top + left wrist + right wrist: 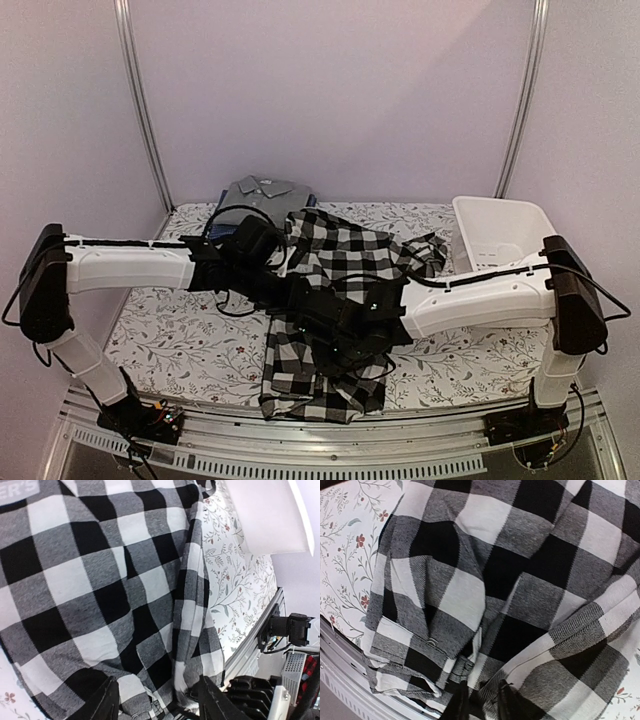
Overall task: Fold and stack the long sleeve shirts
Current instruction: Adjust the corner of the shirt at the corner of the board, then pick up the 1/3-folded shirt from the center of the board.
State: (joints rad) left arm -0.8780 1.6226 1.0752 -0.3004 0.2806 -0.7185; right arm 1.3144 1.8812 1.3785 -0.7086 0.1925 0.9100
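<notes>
1. Top external view: one collared shirt in large black-and-white checks (330, 300) lies spread and rumpled in the middle of the floral-patterned worktop (170, 340), reaching its near edge; one plain grey collared shirt (262, 190) sits folded at the far edge.
2. One white plastic basket (480, 215) stands at the far right.
3. The left fingers (107, 702) stand apart, released, over checked cloth; the right fingers (459, 705) are opening at a fold of it.
4. A cut-off label (17, 487) reads "ER'S".

Overhead rear view; wrist views close, sharing checked shirt (300, 375).
</notes>
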